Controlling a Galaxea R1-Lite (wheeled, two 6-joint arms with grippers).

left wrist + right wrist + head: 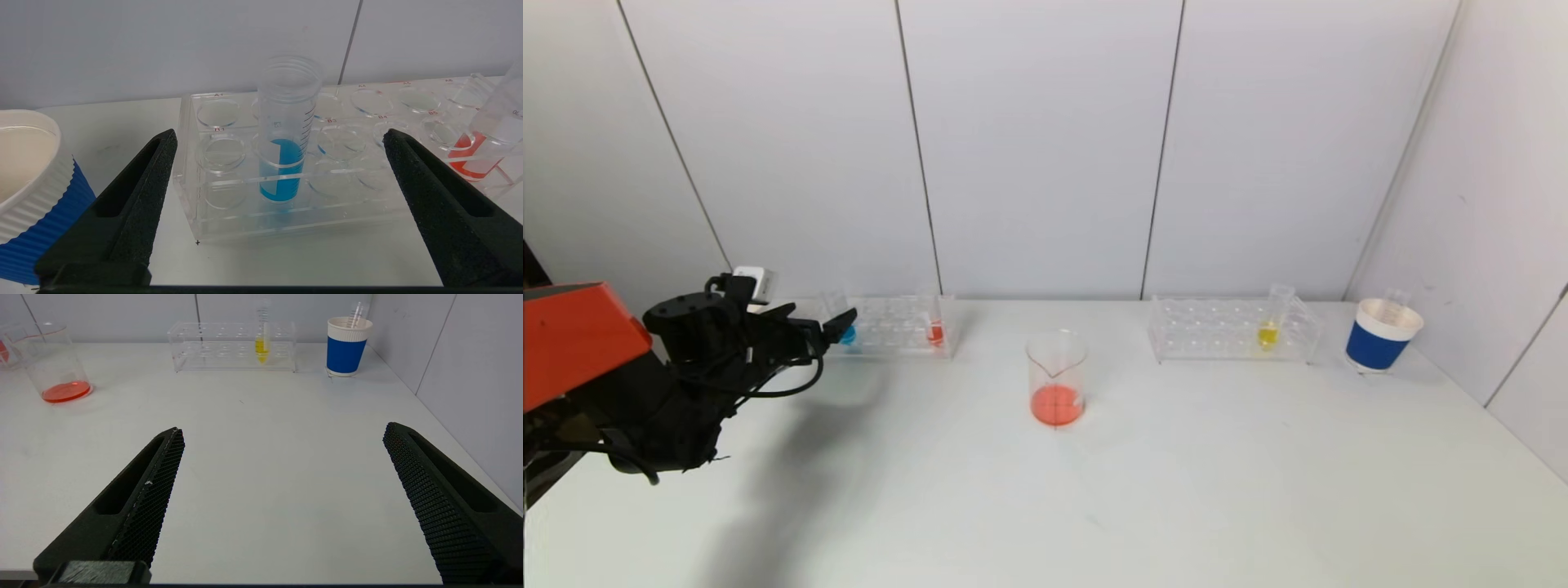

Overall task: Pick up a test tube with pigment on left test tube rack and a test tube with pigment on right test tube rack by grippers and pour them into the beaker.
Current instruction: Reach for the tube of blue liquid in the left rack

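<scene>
Left wrist view: rack holes read B1, B3, B4, B5. Left claw [278, 139] stood spread before the blue tube [286, 134] in the left rack [890, 327]; one red tube [936, 331] stood rightward. Right claw [282, 433] spread, near side. One yellow tube [1267, 331] in the right rack [1229, 331]; one beaker [1057, 377] between.

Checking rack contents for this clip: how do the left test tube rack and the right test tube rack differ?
The left test tube rack holds two tubes, blue and red; the right test tube rack holds one, yellow. The open left gripper faces the left rack; no gripper is near the right one. Both are clear plastic, by the back wall.
</scene>
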